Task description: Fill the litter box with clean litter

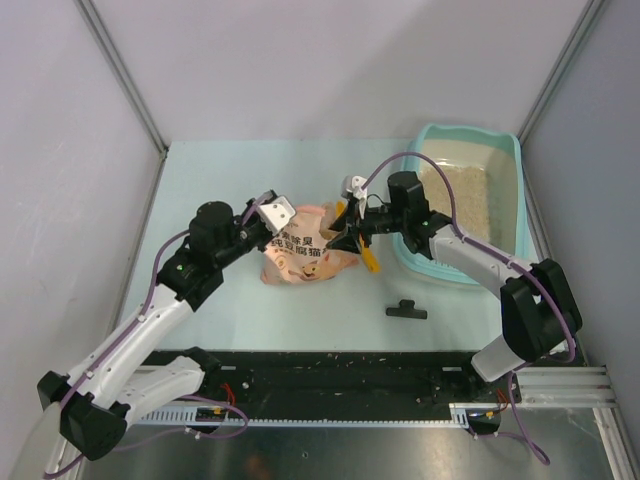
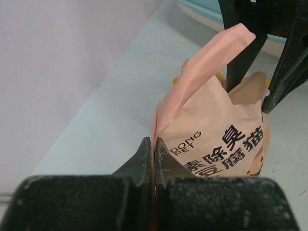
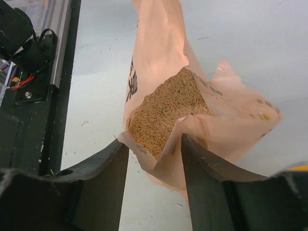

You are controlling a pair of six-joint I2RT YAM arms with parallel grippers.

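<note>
The light-teal litter box (image 1: 519,200) stands at the back right with pale clean litter (image 1: 468,195) spread inside. A pink-orange printed bag (image 1: 305,255) stands open at mid-table. My left gripper (image 1: 275,215) is shut on the bag's left upper edge; in the left wrist view its jaws (image 2: 154,144) pinch the thin film of the bag (image 2: 211,139). My right gripper (image 1: 345,240) is open at the bag's right side. In the right wrist view its open jaws (image 3: 154,144) straddle the bag's mouth rim, with brownish litter (image 3: 163,115) showing inside the bag (image 3: 159,43).
A yellow scoop (image 1: 370,258) lies between the bag and the litter box; its tip shows in the right wrist view (image 3: 298,168). A black clip (image 1: 406,311) lies on the table in front. Grey walls close in the left, back and right.
</note>
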